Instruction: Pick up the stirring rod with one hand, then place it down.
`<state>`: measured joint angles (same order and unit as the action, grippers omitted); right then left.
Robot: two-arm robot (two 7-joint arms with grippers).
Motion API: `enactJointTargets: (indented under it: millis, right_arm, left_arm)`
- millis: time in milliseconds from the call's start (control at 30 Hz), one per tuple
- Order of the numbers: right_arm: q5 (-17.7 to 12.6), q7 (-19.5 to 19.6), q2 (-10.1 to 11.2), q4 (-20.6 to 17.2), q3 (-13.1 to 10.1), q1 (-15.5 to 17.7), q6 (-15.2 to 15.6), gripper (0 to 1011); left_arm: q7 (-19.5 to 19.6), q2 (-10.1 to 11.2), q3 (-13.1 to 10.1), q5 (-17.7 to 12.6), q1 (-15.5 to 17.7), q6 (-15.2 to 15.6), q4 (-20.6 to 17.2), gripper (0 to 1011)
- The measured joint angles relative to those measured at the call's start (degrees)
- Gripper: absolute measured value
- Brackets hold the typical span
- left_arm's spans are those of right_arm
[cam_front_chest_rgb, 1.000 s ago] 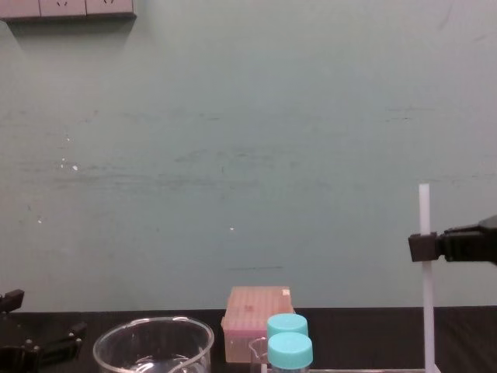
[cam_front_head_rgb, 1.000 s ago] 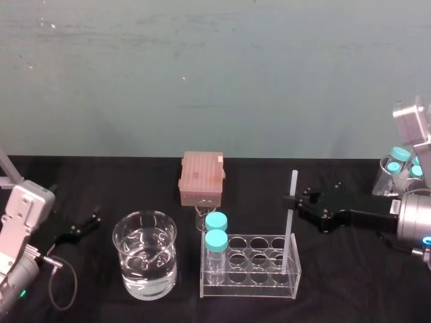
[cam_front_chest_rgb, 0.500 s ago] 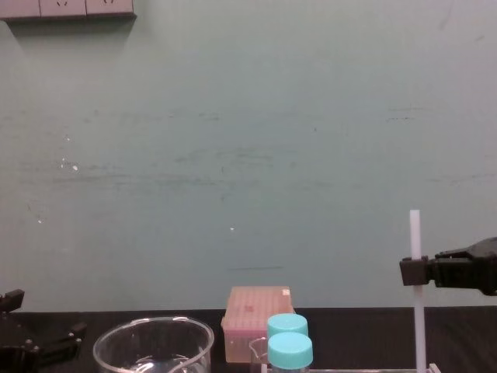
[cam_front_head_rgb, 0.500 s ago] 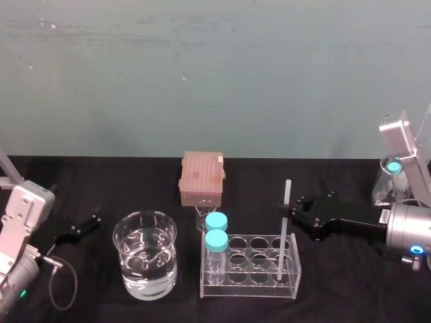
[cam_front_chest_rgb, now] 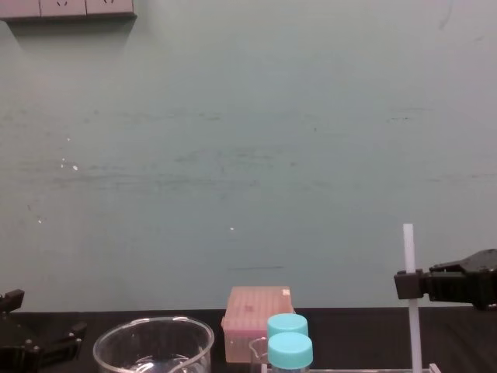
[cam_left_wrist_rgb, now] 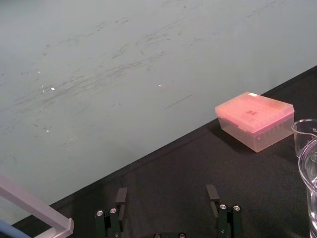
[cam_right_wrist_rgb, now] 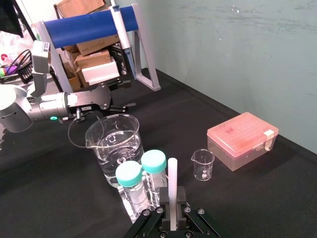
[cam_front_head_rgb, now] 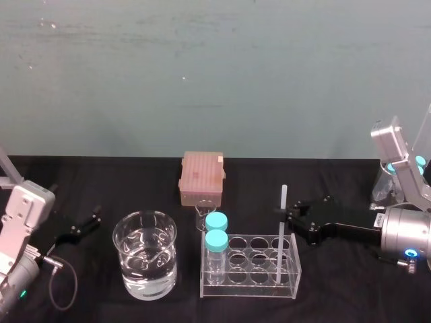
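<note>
Rack: clear plastic test-tube rack at the front of the black desk, a little right of centre.
Bottles: two clear blue-capped bottles, upright in the rack's left-end holes, one behind the other.
Beaker: large glass beaker partly filled with clear liquid, just left of the rack.
Rod: long thin white translucent stirring rod, upright, lower end down in the rack's right-end column, top well above the blue caps; which row, cannot tell.
Right pincer: black two-fingered right pincer, reaching in from the right above the rack, clamped on the upper part of the rod.
Left pincer: black left pincer, low over the desk at the far left, fingers apart, well apart from the rod.
Small beaker: small glass beaker, empty, just behind the bottles.
Box: pink translucent lidded box, farther back, near the teal wall.
</note>
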<state>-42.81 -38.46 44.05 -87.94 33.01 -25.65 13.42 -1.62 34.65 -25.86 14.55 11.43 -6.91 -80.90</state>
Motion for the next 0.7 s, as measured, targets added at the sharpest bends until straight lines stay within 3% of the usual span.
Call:
enactJointTargets:
  millis: [700]
  right_arm:
    - [0.93, 0.53, -1.06, 0.89, -0.04, -0.03, 1.06, 68]
  left_arm:
    - [0.00, 0.00, 0.00, 0.00, 0.00, 0.00, 0.00, 1005]
